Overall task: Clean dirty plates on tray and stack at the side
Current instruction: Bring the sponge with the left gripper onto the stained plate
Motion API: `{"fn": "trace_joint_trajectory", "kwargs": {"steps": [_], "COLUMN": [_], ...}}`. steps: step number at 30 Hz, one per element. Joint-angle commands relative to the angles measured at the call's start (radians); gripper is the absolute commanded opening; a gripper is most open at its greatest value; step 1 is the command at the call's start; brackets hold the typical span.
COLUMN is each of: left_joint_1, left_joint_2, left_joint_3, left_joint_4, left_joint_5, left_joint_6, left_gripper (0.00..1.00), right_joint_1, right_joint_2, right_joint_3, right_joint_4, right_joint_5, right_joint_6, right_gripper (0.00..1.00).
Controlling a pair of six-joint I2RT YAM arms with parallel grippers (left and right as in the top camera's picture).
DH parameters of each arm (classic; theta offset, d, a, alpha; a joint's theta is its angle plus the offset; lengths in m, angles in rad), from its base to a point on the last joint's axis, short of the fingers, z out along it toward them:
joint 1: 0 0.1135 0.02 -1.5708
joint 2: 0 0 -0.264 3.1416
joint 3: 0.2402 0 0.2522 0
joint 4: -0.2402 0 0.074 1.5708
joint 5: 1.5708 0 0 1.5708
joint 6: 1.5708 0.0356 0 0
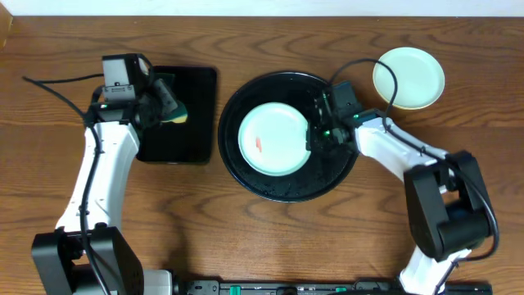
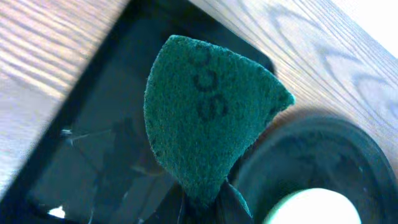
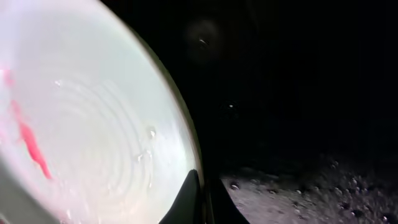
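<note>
Our left tool [image 1: 166, 105] is clenched on the sponge [image 2: 205, 118], hanging over the small tray [image 1: 184, 139] toward the surface's [image 1: 246, 246] left edge. Our right tool [image 3: 196, 200] is shut at the right rim of the mint plate [image 1: 274, 138], and seems to pinch it. That plate lies in the round tray [image 1: 336, 168] mid-surface, with a red smear [image 3: 28, 140] left of its centre. The yellow plate [image 1: 409, 78] sits out on the bare wood near the far edge, toward the right.

We judge the step to be scrubbing. To do it well, we should bring the sponge across flat, green face down, and rub over the smear while the right tool steadies the rim opposite. Press lightly, or the plate may pivot out of that thin pinch.

The sponge's path must clear the round tray's raised left rim, so we lift before crossing. Open wood runs along the near edge and between the two trays. The right side is tighter: arm, cable and yellow plate crowd it.
</note>
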Motion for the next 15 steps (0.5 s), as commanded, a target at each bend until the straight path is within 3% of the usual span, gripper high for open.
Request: {"fn": "trace_joint_trajectory", "kwargs": {"steps": [1,15], "left_joint_1": [-0.058,-0.366], "left_joint_2": [0.004,0.067], "left_joint_3": [-0.008,-0.008], "left_joint_4": [0.024,0.196], "left_joint_5": [0.041,0.036], "left_joint_6": [0.026,-0.017], "left_gripper": [0.08,0.08], "right_joint_1": [-0.06,-0.095], "right_joint_2": [0.011,0.015], "right_joint_3": [0.012,0.012], "right_joint_4": [-0.039,0.001], "right_joint_5": [-0.106,0.051], "right_joint_6": [-0.048,0.042], "right_gripper": [0.01,0.01]}}
